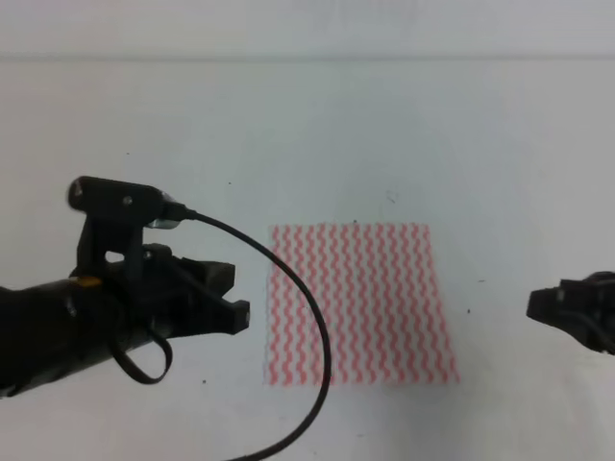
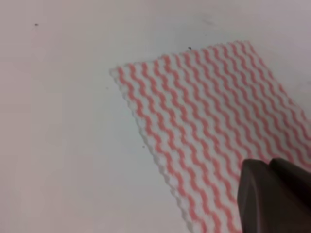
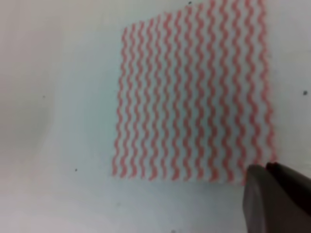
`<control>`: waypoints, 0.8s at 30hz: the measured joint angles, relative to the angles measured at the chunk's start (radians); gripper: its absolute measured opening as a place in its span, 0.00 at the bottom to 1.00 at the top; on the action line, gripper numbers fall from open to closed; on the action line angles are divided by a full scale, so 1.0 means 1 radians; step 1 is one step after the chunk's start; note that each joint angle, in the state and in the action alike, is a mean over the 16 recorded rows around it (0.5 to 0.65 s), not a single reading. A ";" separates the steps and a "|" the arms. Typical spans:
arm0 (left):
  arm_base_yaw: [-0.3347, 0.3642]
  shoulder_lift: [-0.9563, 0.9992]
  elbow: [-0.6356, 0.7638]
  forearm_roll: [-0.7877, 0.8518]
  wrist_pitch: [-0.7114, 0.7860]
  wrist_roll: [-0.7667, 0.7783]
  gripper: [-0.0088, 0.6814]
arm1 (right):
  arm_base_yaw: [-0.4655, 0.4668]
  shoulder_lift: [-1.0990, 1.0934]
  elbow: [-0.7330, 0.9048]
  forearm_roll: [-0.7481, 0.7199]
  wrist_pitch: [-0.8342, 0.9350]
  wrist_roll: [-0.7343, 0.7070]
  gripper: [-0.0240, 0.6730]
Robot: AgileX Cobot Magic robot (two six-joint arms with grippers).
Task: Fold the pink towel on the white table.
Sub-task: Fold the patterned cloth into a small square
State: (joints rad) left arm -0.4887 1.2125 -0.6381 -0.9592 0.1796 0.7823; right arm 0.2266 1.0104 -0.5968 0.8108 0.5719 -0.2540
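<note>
The pink towel (image 1: 357, 303) lies flat and unfolded on the white table (image 1: 307, 134). The left gripper (image 1: 229, 293) hovers just beside its left edge, fingers closed. The right gripper (image 1: 548, 305) waits well apart at right; its state is unclear.

towel: the pink towel (image 1: 357, 303) lies flat and unfolded on the white table (image 1: 307, 134), with wavy pink and white stripes running front to back.
left arm: the left gripper (image 1: 233, 293) sits just beside the towel's left edge, its two dark fingers together and pointing at the cloth, nothing between them.
cable: a black cable (image 1: 306, 317) loops from the left arm's camera mount across the towel's left edge.
right arm: only the tip of the right gripper (image 1: 540, 305) shows at the right border, well apart from the towel; its opening cannot be read.
table marks: a few dark specks.
</note>
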 joint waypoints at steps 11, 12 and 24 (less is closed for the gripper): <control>-0.060 0.055 -0.003 -0.011 -0.025 0.015 0.01 | 0.193 0.224 -0.080 0.055 -0.117 -0.012 0.01; -0.060 0.057 -0.004 -0.011 -0.019 0.017 0.01 | 0.203 0.242 -0.087 0.051 -0.123 -0.007 0.01; -0.061 0.056 -0.003 -0.011 0.043 0.037 0.01 | 0.217 0.402 -0.135 -0.069 -0.097 0.151 0.21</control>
State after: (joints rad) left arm -0.5499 1.2687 -0.6412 -0.9706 0.2226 0.8188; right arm 0.4436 1.4120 -0.7319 0.7416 0.4747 -0.1034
